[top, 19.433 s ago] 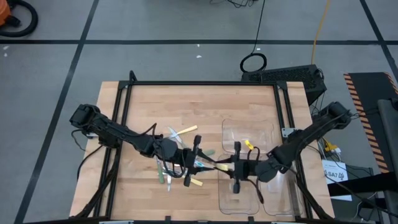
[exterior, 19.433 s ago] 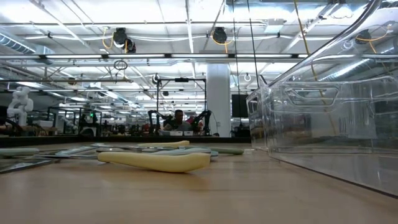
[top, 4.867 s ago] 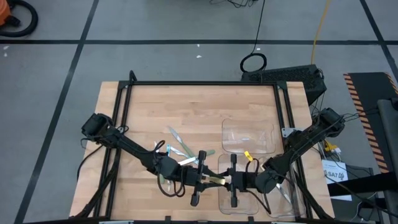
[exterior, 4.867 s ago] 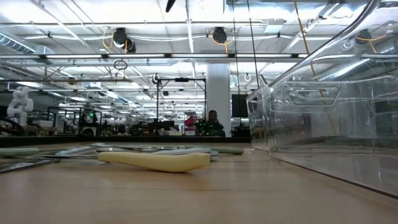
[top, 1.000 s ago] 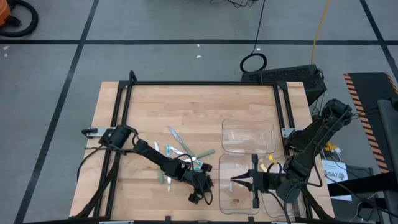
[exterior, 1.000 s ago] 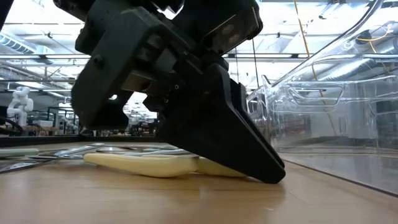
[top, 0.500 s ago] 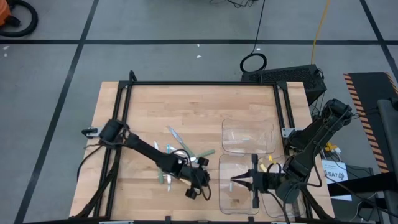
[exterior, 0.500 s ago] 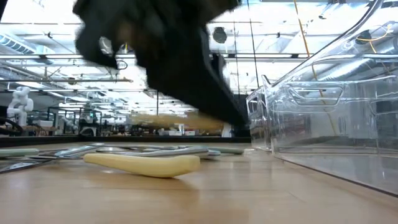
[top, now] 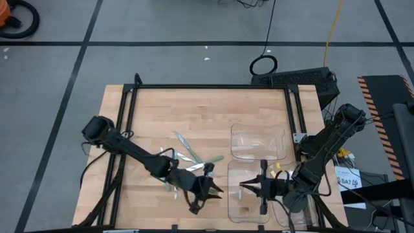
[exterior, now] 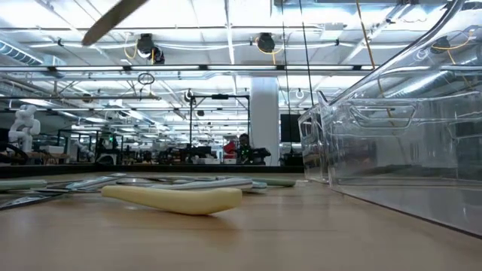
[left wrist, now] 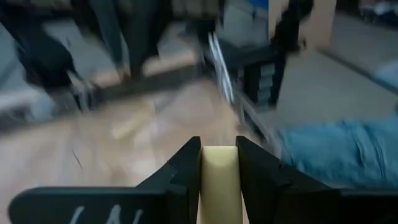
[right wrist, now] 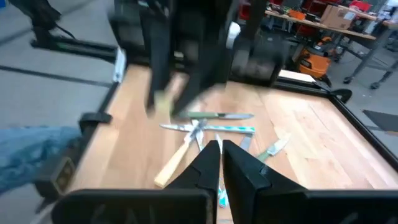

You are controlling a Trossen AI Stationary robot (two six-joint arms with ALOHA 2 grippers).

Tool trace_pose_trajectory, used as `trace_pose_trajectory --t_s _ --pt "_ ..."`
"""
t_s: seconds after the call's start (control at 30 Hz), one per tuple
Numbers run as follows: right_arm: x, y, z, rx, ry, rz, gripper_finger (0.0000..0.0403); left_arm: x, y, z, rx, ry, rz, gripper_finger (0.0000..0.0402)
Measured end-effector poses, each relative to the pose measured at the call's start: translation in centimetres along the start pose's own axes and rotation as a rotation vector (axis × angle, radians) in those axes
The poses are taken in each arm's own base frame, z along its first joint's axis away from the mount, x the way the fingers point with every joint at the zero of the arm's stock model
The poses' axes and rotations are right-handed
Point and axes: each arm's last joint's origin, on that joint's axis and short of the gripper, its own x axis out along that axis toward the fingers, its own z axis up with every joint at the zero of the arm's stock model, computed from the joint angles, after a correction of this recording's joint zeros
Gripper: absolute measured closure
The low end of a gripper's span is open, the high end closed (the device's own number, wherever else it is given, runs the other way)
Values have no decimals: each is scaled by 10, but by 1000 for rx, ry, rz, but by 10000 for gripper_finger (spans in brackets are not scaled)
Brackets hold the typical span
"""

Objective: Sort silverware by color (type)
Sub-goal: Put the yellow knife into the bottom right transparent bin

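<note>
We see the left gripper (left wrist: 219, 163) clenched on a yellow-handled utensil (left wrist: 219, 180), raised above the table (top: 194, 110) beside the trays (top: 259, 139). The right gripper (right wrist: 221, 158) is clenched empty over a tray.

Left hand (left wrist: 219, 163) clamped, raised; right hand (right wrist: 221, 154) closed, raised too.

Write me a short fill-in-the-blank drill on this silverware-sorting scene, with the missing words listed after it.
1. The left claw is shut on a utensil whose handle is ____ in colour.
2. In the low view, the yellow-handled utensil on the table lies ____, not upright.
3. The right claw hangs above a clear ____.
4. The table is made of ____.

Missing words: yellow; flat; tray; wood
</note>
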Motion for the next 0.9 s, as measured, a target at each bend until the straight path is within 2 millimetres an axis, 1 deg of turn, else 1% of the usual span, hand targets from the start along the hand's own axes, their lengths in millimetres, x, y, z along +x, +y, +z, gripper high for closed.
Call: trace_pose_trajectory --t_s 0.07,0.23,0.37,0.47,0.53,0.7,0.77,0.9 --pt "7 1 -4 -12 11 -36 387 -8 -2 12 24 -65 8 316" --pt "27 4 -13 -14 31 -96 387 -17 -2 34 80 -246 40 316" --pt "43 5 -11 33 -11 -119 387 -19 0 44 104 -365 75 316" --pt "50 7 -6 29 -59 -117 376 -14 -1 44 112 -422 88 316" --pt "52 8 -3 28 -80 -71 362 -9 -3 42 120 -448 91 316" --pt "52 11 5 46 -137 35 308 6 -12 31 169 -515 149 316" --pt "51 12 5 28 -141 38 286 11 -13 27 189 -540 178 316" --pt "50 12 6 -2 -146 43 246 16 -14 23 187 -587 201 316"
